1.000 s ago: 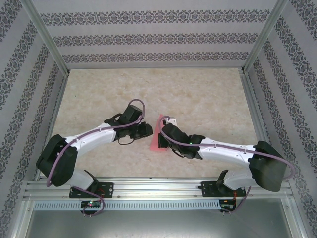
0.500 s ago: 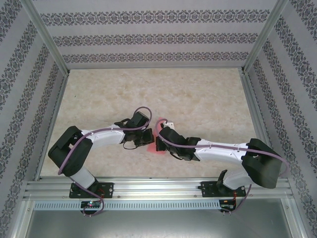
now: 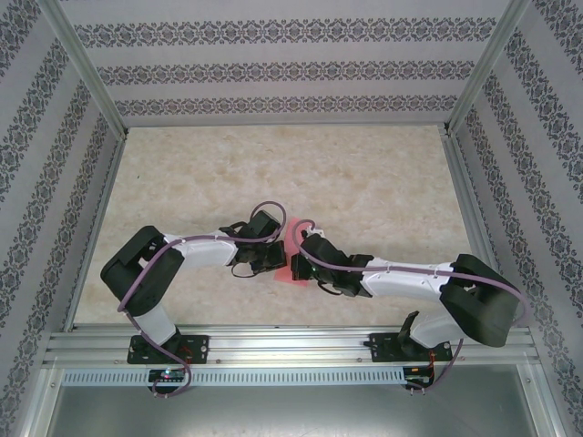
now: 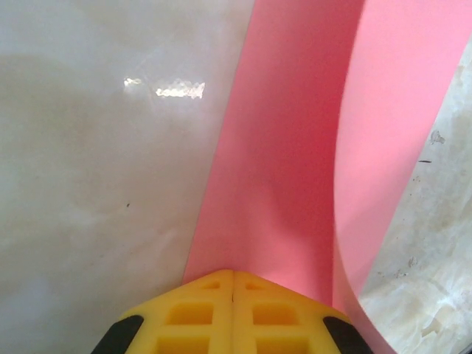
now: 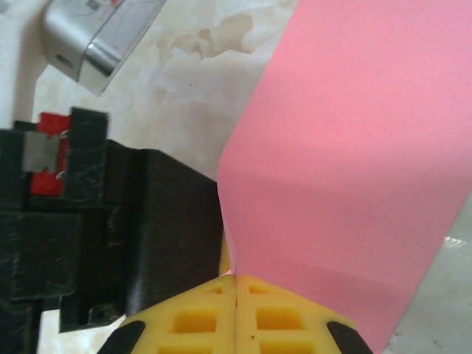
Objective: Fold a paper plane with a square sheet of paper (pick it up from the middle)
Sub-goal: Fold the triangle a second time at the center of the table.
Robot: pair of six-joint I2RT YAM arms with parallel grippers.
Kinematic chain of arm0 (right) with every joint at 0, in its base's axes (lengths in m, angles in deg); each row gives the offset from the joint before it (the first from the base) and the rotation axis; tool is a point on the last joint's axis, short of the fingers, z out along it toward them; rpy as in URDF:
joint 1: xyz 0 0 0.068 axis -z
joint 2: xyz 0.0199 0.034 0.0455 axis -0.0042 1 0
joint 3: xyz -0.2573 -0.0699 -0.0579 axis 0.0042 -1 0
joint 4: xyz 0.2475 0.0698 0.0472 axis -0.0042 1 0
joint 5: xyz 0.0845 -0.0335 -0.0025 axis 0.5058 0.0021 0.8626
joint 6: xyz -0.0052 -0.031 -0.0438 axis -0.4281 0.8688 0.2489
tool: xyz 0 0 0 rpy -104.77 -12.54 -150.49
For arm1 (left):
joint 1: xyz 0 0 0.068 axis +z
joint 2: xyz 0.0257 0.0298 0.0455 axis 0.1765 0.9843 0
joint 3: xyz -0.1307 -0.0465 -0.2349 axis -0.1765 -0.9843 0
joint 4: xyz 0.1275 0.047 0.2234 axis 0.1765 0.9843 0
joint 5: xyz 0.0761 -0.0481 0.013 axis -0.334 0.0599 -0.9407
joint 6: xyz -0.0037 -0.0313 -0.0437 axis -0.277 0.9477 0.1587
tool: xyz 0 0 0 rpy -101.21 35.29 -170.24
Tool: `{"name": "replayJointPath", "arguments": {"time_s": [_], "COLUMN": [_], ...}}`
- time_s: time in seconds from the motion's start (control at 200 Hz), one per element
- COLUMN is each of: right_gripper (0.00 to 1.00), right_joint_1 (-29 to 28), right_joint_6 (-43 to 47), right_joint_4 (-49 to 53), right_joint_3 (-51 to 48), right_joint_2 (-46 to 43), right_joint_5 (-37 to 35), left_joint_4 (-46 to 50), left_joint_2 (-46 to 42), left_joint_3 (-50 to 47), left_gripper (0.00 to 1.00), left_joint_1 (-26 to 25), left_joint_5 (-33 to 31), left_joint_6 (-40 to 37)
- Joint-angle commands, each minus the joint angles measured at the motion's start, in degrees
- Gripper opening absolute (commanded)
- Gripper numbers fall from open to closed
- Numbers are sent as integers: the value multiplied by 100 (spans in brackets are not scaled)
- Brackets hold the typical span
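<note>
The pink-red sheet of paper (image 3: 291, 238) stands partly folded between both grippers, a little in front of the table's middle. My right gripper (image 3: 294, 259) is shut on it: in the right wrist view the paper (image 5: 346, 162) rises from the seam between the yellow fingertips (image 5: 236, 279). My left gripper (image 3: 279, 254) is shut too. Its yellow tips (image 4: 233, 274) touch the paper (image 4: 280, 169), which spreads flat beyond them, with a lighter flap (image 4: 398, 110) curling up on the right. The paper meets their seam and is most likely pinched there. The left wrist's black housing (image 5: 147, 228) sits right beside the right fingers.
Marbled beige tabletop (image 3: 364, 173) lies behind and beside the arms. Patterned walls and aluminium posts (image 3: 91, 82) enclose it. A metal rail (image 3: 291, 346) carrying both arm bases runs along the near edge.
The left gripper has come down, from clear of the paper to touching it beside the right gripper. The right gripper has shifted slightly left and nearer, still holding the paper.
</note>
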Motion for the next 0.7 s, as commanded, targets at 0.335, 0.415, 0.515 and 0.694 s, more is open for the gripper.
{"name": "replayJointPath", "arguments": {"time_s": [0.335,0.415,0.515,0.694], "right_gripper": [1,2,2,2], "right_joint_1": [1308,1553,1832,2027], "right_joint_6": [616,750,882,1170], "right_joint_4": [-756,-776,-827,-828], "right_joint_3": [-473,-460,-464,-300], "right_joint_2": [-150,-124,-18,297], "right_joint_5": [2048,2351,2687,3211], "left_joint_4": [76,47,67,72], "left_joint_2": [142,184,215,215], "left_joint_3": [-24,4,46,76], "left_gripper": [3,3,3,4], "left_joint_1": [-79,-79,-87,-90], "left_joint_5": [-314,-267,-267,-253], "left_joint_6": [-84,-112,-138,-173]}}
